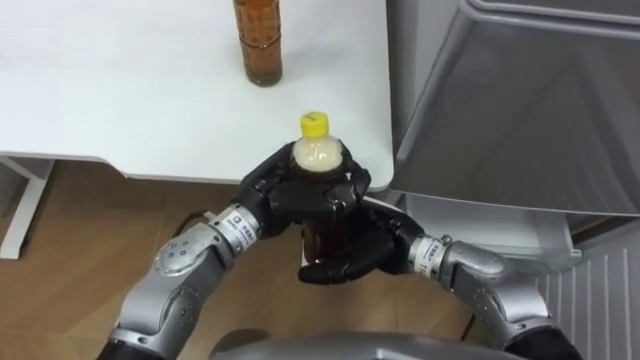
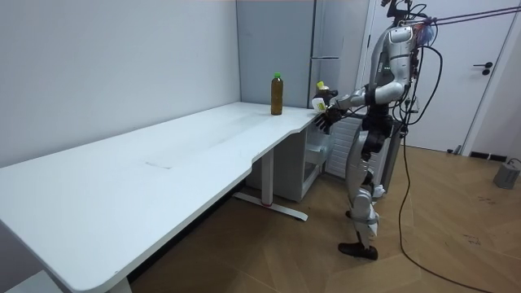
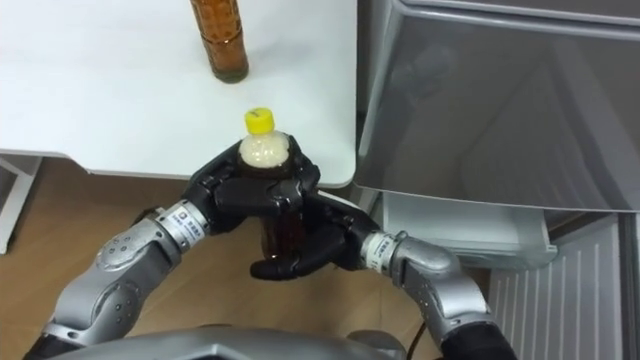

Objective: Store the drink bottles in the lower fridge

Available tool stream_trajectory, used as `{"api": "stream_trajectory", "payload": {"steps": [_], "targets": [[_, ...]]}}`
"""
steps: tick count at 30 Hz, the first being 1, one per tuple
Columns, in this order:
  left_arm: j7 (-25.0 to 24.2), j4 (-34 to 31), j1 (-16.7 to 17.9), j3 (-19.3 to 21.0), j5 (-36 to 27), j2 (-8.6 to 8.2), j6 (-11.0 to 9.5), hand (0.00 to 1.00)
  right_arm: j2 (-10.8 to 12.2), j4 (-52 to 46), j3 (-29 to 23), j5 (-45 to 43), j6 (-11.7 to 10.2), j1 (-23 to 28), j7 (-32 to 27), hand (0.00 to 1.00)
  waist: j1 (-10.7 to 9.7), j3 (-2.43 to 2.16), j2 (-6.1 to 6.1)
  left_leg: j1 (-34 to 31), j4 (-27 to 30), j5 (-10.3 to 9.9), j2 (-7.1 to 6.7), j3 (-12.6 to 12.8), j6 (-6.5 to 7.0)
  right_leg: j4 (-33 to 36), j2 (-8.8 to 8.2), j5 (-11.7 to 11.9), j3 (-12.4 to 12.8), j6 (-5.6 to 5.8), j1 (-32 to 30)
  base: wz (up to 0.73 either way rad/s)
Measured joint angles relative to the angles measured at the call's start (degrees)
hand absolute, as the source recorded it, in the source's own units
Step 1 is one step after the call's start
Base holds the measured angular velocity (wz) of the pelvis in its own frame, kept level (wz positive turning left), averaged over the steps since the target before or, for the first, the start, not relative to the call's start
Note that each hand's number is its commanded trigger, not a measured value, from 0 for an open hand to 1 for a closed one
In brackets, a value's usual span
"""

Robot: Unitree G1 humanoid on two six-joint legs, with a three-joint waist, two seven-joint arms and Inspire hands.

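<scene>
A bottle with a yellow cap and dark drink is held upright in front of my chest, just off the near edge of the white table. My left hand curls round its upper part. My right hand is open at its lower part, the fingers extended. A second bottle of brown drink stands on the table further back. The fridge stands to my right; its open lower compartment shows below the grey door.
A white table leg reaches the wooden floor at the left. In the room view I stand at the end of the long white table, beside the fridge, with a white door behind me.
</scene>
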Motion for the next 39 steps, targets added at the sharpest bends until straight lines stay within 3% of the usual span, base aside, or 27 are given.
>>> {"api": "stream_trajectory", "payload": {"steps": [4,6,7,8,15,26,27,28,29,30,31,39], "targets": [[-0.7,0.0,0.1,-0.4,0.0,0.44,0.0,1.00,-0.7,0.0,0.9,2.1,0.0,0.6,-0.2,0.00,0.1,-0.12,-0.14,0.5,0.0,0.0,-0.03,0.2,0.00,0.0,-0.08,0.0,-0.1,0.00,0.2,-0.01],[-0.8,0.0,0.2,-0.5,0.0,0.44,0.0,1.00,-1.1,0.0,1.4,2.9,0.0,0.6,-0.4,0.84,0.2,-0.17,-0.21,0.8,-0.1,0.0,-0.02,0.3,0.00,0.0,-0.09,0.0,0.0,0.00,0.3,-0.05],[-1.0,0.0,0.2,-0.5,0.1,0.43,0.0,1.00,-1.2,0.0,1.5,3.7,0.1,0.7,-0.6,0.84,0.2,-0.21,-0.28,0.8,-0.1,0.0,-0.01,0.4,-0.01,0.0,-0.09,0.0,0.0,0.00,0.4,0.00],[-1.0,0.0,0.2,-0.5,0.1,0.44,0.0,1.00,-1.2,0.0,1.5,3.8,0.3,0.7,-0.6,1.00,0.2,-0.23,-0.31,0.8,-0.1,0.0,-0.01,0.4,-0.01,0.0,-0.09,0.0,0.0,0.00,0.4,0.00],[-2.5,0.0,0.2,-0.5,0.1,0.49,0.1,1.00,-1.2,0.0,1.5,5.9,0.8,1.6,-0.7,1.00,0.4,-0.73,-1.07,0.7,0.1,0.0,-0.01,0.4,0.01,0.0,-0.09,0.0,0.0,-0.06,0.6,0.00],[-2.9,-0.1,0.2,-0.6,-2.2,0.27,2.0,1.00,-2.4,-0.3,3.5,5.8,-0.3,1.8,-0.6,1.00,1.0,-0.76,-0.91,0.2,0.1,0.0,0.07,0.3,0.02,0.0,0.00,0.2,-0.1,-0.27,0.2,0.00],[-2.9,-0.1,0.2,-0.6,-2.2,0.27,2.0,0.91,-2.4,-0.3,3.7,5.8,-0.3,1.8,-0.6,1.00,1.1,-0.77,-0.81,0.2,0.2,0.0,0.07,0.3,0.02,0.0,0.00,0.2,-0.1,-0.27,0.2,0.00],[-2.9,-0.1,0.2,-0.7,-2.2,0.28,2.0,0.68,-2.4,-0.3,3.8,5.8,-0.3,1.8,-0.6,1.00,1.1,-0.74,-0.72,0.2,0.2,0.0,0.07,0.3,0.02,0.0,0.00,0.2,-0.1,-0.27,0.2,0.00],[-2.9,-0.1,0.2,-0.7,-2.2,0.28,2.0,0.61,-2.4,-0.3,3.8,5.8,-0.3,1.8,-0.6,1.00,1.1,-0.71,-0.67,0.2,0.2,0.0,0.07,0.3,0.02,0.0,0.00,0.2,-0.1,-0.27,0.2,0.00],[-2.9,-0.1,0.2,-0.7,-2.2,0.27,2.0,0.61,-2.4,-0.3,3.8,5.8,-0.3,1.8,-0.6,1.00,1.1,-0.64,-0.54,0.2,0.2,0.0,0.07,0.3,0.02,0.0,0.00,0.2,-0.1,-0.27,0.2,0.00],[-2.9,-0.1,0.2,-0.7,-2.2,0.22,2.0,0.00,-2.4,-0.3,3.8,5.8,-0.4,1.8,-0.7,1.00,1.1,-0.56,-0.39,0.2,0.2,0.0,0.07,0.3,0.02,0.0,0.00,0.2,-0.1,-0.27,0.2,0.00],[-2.9,-0.1,-0.1,-1.6,-1.9,0.00,1.6,0.00,-2.3,-0.3,3.9,6.2,-0.5,1.8,-1.5,1.00,0.1,-0.34,0.56,0.0,0.2,0.0,0.03,0.3,0.02,0.0,0.00,0.2,-0.1,-0.27,0.0,0.00]]}}
